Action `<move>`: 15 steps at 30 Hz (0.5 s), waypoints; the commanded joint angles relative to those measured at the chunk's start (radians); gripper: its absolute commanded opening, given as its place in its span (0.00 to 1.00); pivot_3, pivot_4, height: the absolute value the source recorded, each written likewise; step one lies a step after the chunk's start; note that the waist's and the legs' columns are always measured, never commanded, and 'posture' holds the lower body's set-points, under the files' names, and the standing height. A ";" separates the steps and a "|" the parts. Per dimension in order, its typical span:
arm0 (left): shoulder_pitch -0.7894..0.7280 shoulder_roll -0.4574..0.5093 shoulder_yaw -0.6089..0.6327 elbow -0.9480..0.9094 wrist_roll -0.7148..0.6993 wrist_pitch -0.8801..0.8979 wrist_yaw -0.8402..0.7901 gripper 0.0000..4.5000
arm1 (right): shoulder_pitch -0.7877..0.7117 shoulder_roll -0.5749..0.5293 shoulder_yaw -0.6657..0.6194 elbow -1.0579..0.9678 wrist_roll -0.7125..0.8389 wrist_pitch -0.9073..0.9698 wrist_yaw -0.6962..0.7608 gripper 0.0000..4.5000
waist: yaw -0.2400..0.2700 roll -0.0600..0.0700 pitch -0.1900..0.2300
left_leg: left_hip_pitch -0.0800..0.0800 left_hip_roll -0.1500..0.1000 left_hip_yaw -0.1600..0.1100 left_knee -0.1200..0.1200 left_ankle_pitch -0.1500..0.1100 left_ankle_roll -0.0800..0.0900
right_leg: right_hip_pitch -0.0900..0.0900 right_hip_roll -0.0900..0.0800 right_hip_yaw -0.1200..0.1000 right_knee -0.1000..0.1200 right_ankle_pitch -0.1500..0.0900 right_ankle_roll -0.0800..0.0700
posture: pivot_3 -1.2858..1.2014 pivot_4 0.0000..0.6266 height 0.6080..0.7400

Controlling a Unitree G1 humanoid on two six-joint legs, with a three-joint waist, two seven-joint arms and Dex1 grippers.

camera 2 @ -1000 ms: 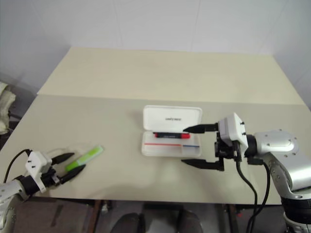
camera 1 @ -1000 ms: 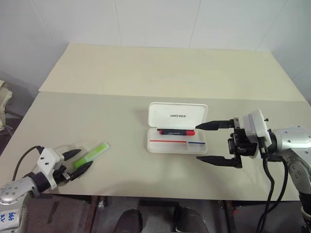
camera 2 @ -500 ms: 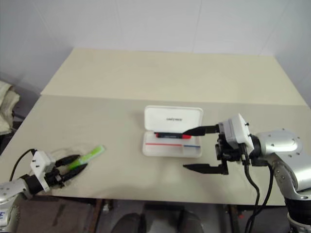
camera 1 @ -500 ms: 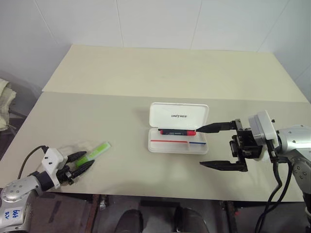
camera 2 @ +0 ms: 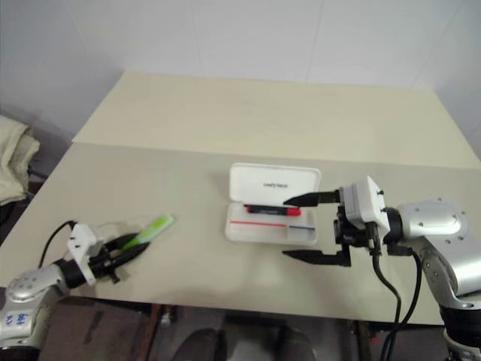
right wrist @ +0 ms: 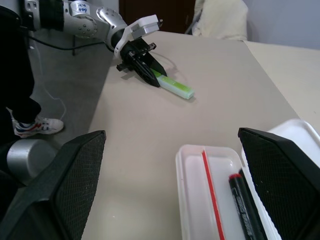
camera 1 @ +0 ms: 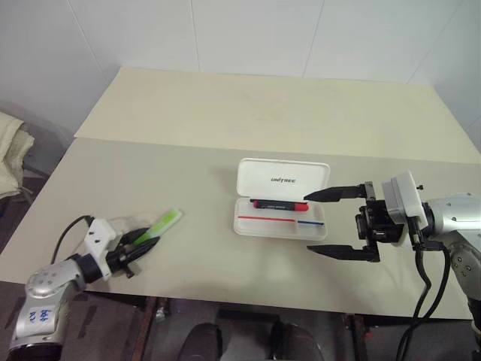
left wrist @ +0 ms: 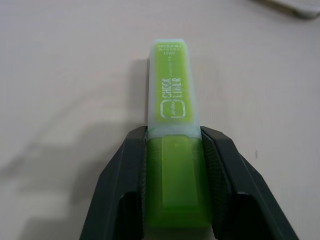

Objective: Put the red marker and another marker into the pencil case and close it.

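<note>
While our left gripper (left wrist: 172,220) pinches the rear of the light green highlighter (camera 1: 161,225) near the table's (camera 1: 188,188) left front edge, the pencil case (camera 1: 282,198) lies well off to its right, lid up, with the red marker (camera 1: 279,204) already inside. We judge the highlighter's long axis already points roughly toward the case. Our right gripper (camera 1: 329,222) hangs just beside the case, jaws wide and empty.

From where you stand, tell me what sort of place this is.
Probably a robot test or demo room rather than a home or office. A plain beige table stands against bare white tiled walls, and it carries a few staged props: an open white pencil case and a green highlighter.
</note>
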 commanded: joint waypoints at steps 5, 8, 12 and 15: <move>-0.189 0.057 -0.090 -0.114 -0.053 0.067 -0.120 0.25 | 0.080 -0.016 -0.066 0.037 -0.033 -0.052 -0.013 1.00 | -0.016 0.000 0.000 | 0.000 -0.001 0.002 -0.001 -0.002 0.000 | -0.001 0.001 -0.002 0.000 0.000 0.000 | 0.52 0.24 1.00; -0.245 0.074 -0.119 -0.110 -0.053 0.083 -0.161 0.25 | 0.109 -0.018 -0.082 0.044 -0.043 -0.062 -0.019 1.00 | -0.023 0.000 0.000 | 0.000 -0.001 0.004 -0.001 -0.002 0.000 | -0.001 0.001 -0.003 -0.001 0.000 0.000 | 0.52 0.24 1.00; -0.361 0.075 -0.199 -0.105 -0.042 0.106 -0.233 0.25 | 0.214 -0.027 -0.165 0.068 -0.064 -0.092 -0.021 1.00 | -0.023 -0.003 0.003 | 0.000 -0.001 0.004 -0.002 -0.003 0.000 | -0.001 0.001 -0.003 -0.003 0.000 0.001 | 0.52 0.24 1.00; -0.435 0.057 -0.258 -0.109 -0.033 0.135 -0.253 0.25 | 0.273 -0.029 -0.219 0.059 -0.064 -0.093 -0.035 1.00 | -0.021 -0.004 0.004 | -0.001 -0.001 0.005 -0.001 -0.002 0.000 | 0.000 0.001 -0.003 -0.006 0.000 0.002 | 0.52 0.24 1.00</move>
